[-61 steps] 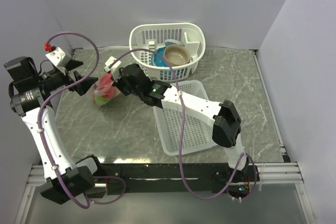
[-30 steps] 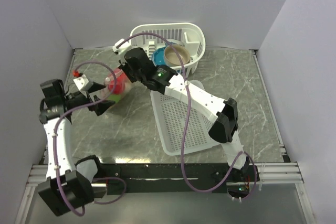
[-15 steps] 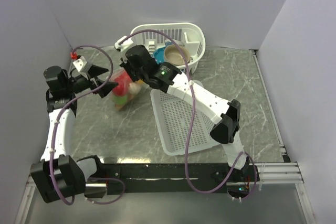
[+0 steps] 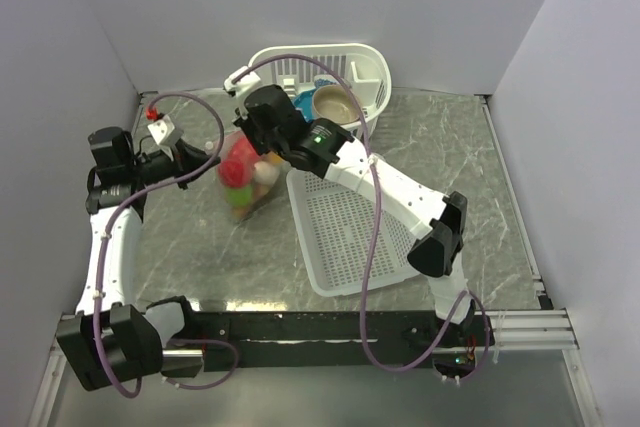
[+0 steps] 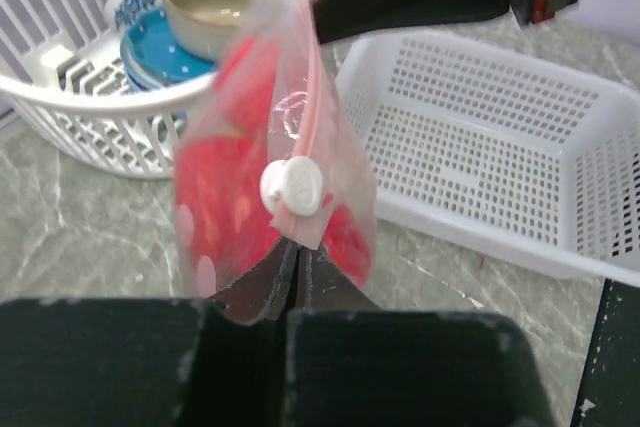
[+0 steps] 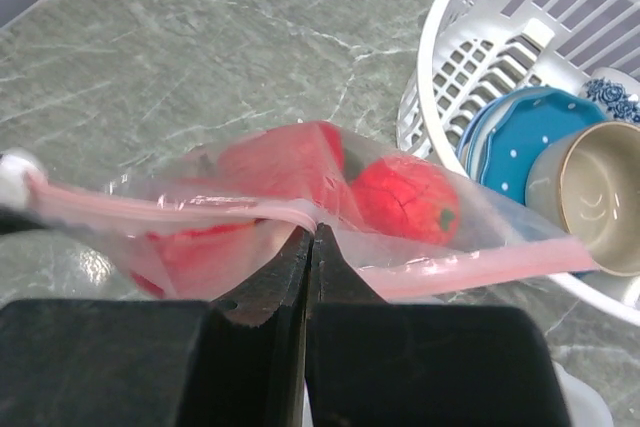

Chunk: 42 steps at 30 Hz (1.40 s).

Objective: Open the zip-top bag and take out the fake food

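The zip-top bag (image 4: 247, 179) hangs above the table's left half, full of red, yellow and green fake food (image 4: 238, 165). My right gripper (image 4: 245, 139) is shut on the pink zip strip (image 6: 150, 209) near its middle, and a red tomato (image 6: 400, 197) shows behind the plastic. My left gripper (image 4: 204, 160) is shut on the end of the strip, just below the white slider (image 5: 292, 187). In the left wrist view the bag (image 5: 295, 87) hangs edge-on, with red food (image 5: 215, 182) inside it.
A white oval basket (image 4: 365, 67) at the back holds a blue bowl (image 4: 303, 107) and a tan bowl (image 4: 335, 102). A flat white mesh tray (image 4: 345, 232) lies right of the bag. A wall stands close on the left.
My left gripper was open beside the bag and has now closed on the strip's end by the slider. The right arm carried the bag slightly right and toward the basket.
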Motion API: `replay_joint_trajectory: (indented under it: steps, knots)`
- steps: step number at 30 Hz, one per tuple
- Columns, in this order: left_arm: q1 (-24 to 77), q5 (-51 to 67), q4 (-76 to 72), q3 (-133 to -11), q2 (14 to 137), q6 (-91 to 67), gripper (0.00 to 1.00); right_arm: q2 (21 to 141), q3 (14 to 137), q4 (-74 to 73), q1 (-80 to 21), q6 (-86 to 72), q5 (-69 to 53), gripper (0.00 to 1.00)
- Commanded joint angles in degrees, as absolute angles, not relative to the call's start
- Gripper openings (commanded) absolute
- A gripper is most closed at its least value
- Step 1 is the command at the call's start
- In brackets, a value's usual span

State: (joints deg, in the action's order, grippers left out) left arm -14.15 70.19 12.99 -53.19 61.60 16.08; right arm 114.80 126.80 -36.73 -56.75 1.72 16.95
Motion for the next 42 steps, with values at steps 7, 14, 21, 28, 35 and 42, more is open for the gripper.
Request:
replay_joint_trajectory:
  steps: [7, 14, 21, 28, 35, 42]
  knots:
    - [-14.15, 73.83, 19.96, -63.63, 67.77, 20.04, 0.01, 104.68, 118.93, -32.61, -57.13, -1.39, 15.47, 0.0]
    - [-16.35, 74.44, 21.87, -66.27, 69.51, 21.87, 0.02, 95.99, 103.21, -28.13, -58.36, -1.32, 9.68, 0.01]
    - [-16.43, 74.44, 27.6, -66.8, 70.4, 26.46, 0.03, 94.04, 102.13, -24.18, -58.27, 3.42, 4.57, 0.67]
    - [-16.52, 75.23, 28.3, -67.41, 69.43, 26.54, 0.04, 93.6, 98.98, -11.97, -58.01, 10.45, -3.69, 1.0]
    - [-16.35, 75.94, 29.09, -68.11, 69.35, 26.72, 0.06, 97.55, 100.62, -8.52, -58.01, 12.13, -12.57, 0.86]
    - [-16.35, 76.9, 29.97, -68.38, 69.17, 27.07, 0.07, 101.77, 104.84, -7.3, -57.83, 11.43, -13.71, 0.8]
